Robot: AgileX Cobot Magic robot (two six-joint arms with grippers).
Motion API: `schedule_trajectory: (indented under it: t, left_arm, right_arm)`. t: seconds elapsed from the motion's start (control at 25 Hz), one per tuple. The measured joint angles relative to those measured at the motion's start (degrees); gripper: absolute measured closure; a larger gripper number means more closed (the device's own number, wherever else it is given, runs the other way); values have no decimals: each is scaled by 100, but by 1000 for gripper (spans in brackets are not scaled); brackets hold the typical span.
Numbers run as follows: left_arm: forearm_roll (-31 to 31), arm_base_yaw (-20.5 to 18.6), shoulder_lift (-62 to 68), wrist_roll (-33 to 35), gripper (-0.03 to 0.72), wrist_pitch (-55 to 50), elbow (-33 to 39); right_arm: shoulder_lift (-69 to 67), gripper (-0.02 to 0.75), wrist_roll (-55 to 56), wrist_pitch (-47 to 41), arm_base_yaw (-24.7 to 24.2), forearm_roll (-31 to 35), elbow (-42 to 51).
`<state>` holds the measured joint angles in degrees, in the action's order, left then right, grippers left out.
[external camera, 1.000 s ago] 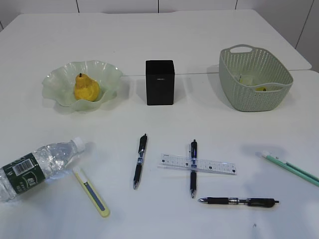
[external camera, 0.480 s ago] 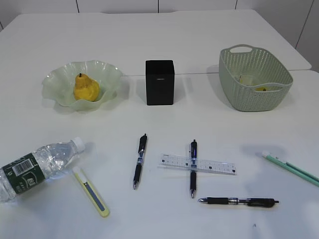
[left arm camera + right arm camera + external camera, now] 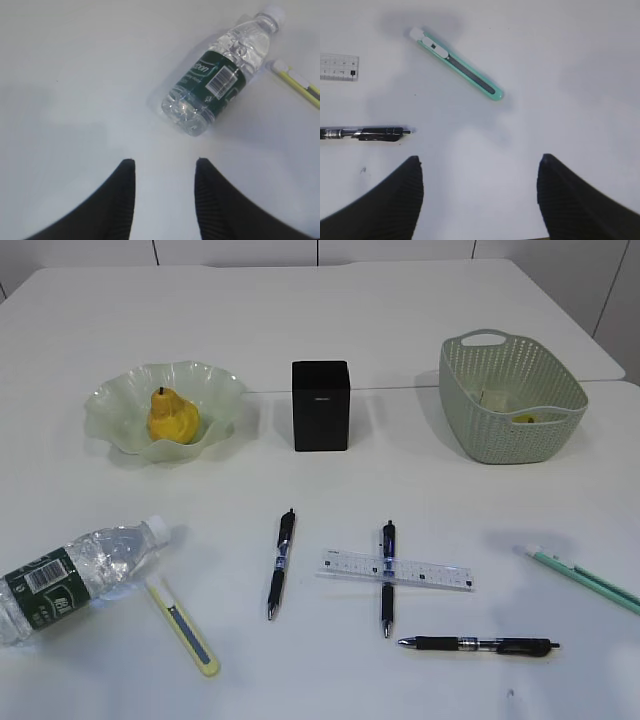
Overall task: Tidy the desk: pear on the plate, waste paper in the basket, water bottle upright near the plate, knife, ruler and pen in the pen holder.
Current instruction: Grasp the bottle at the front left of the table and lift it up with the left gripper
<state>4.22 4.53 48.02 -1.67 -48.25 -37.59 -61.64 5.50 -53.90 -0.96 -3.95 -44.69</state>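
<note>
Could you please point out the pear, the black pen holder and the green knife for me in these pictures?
pear (image 3: 173,418): exterior view, on the middle of its yellow body.
pen holder (image 3: 321,406): exterior view, on the middle of its front face.
green knife (image 3: 462,66): right wrist view, on the middle of its handle.

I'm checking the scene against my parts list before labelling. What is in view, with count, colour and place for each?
table: 1, white, under everything
plate: 1, pale green, wavy rim, back left
pear: 1, yellow, on the plate
pen holder: 1, black, back centre
basket: 1, grey-green, back right, scraps inside
water bottle: 1, clear with green label, lying front left
yellow knife: 1, beside the bottle
green knife: 1, front right
pens: 3, dark, front centre; one crosses the ruler
ruler: 1, clear, front centre
left gripper: black, open, near the bottle's base
right gripper: black, open, holding nothing, above bare table
</note>
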Motion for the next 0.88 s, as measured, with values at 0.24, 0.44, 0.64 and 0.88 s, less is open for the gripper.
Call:
schedule_trajectory:
  t: [0.24,0.44,0.64,0.88]
  left_arm:
    - [10,0,182,23,413,-469,-571]
    - [0,0,857,486,406,-975,-1016]
    - [0,0,1614,748,290,-1088,-1650]
    - [-28,0,2647,987,150,-1184,-2436]
  right_arm:
    - [0,185,0,0,0,0,0]
    - [0,186,0,0,0,0,0]
    - [4,186,0,22,0,0,0]
    - [4,186,0,66,0,-13,0]
